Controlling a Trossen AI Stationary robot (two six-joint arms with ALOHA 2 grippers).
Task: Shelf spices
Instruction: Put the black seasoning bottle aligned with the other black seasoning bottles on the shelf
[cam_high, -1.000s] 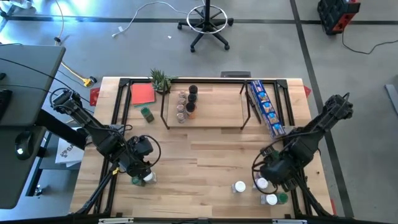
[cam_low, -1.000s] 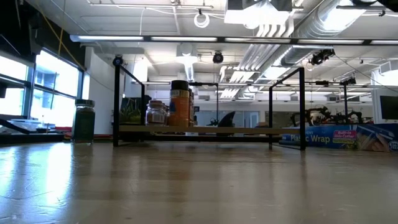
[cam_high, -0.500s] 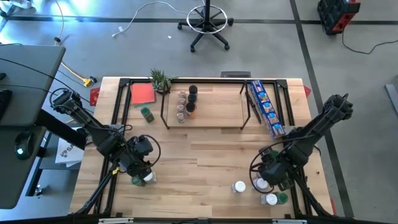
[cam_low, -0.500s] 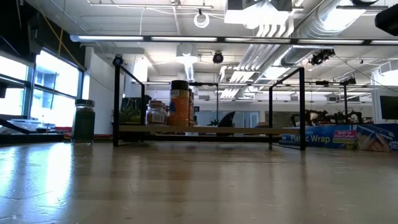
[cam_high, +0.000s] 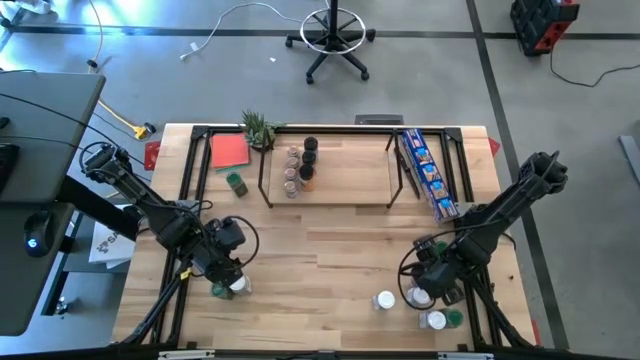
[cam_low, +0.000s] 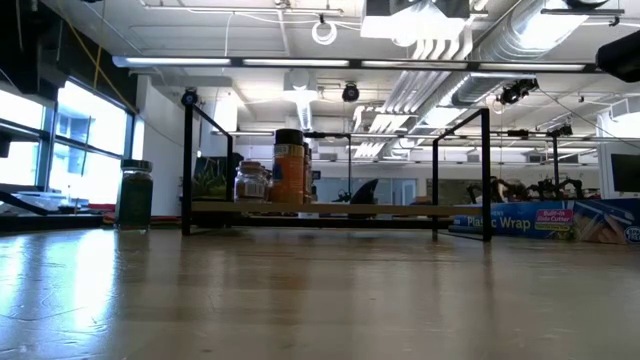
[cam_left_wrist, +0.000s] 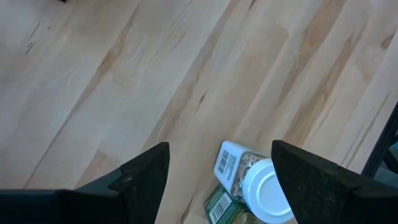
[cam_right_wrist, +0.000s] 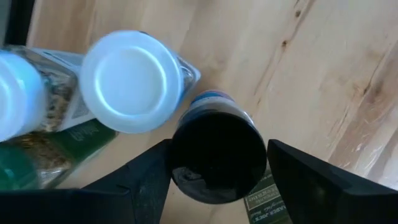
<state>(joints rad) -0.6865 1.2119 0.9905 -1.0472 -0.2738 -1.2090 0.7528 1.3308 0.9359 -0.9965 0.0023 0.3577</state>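
Note:
The light-wood shelf (cam_high: 345, 180) on black legs stands at the table's far middle, with several spice jars (cam_high: 298, 165) on its left part; both also show in the low view (cam_low: 330, 208) (cam_low: 288, 168). A green jar (cam_high: 236, 183) stands on the table left of the shelf. My left gripper (cam_high: 226, 272) is open above a white-lidded jar (cam_left_wrist: 264, 190) and a green-labelled jar (cam_left_wrist: 219, 208) at the near left. My right gripper (cam_high: 432, 282) is open at the near right, its fingers on either side of a black-lidded jar (cam_right_wrist: 217, 155). White-lidded jars (cam_right_wrist: 130, 81) stand beside it. My right gripper comes from above, pointing down, and its fingers (cam_right_wrist: 146, 180) stand close on either side of the black-lidded jar's lid (cam_right_wrist: 186, 158). I cannot tell whether they touch it. The jar stands upright on the table.
A red flat square (cam_high: 228, 150) and a small potted plant (cam_high: 258, 128) are at the far left. A long blue packet (cam_high: 426, 172) lies at the shelf's right end. More jars (cam_high: 385, 300) (cam_high: 436, 320) stand at the near right. The table's middle is bare wood.
My right gripper has gone down and a little toward the table's near-left, nearing the jars at the near right.

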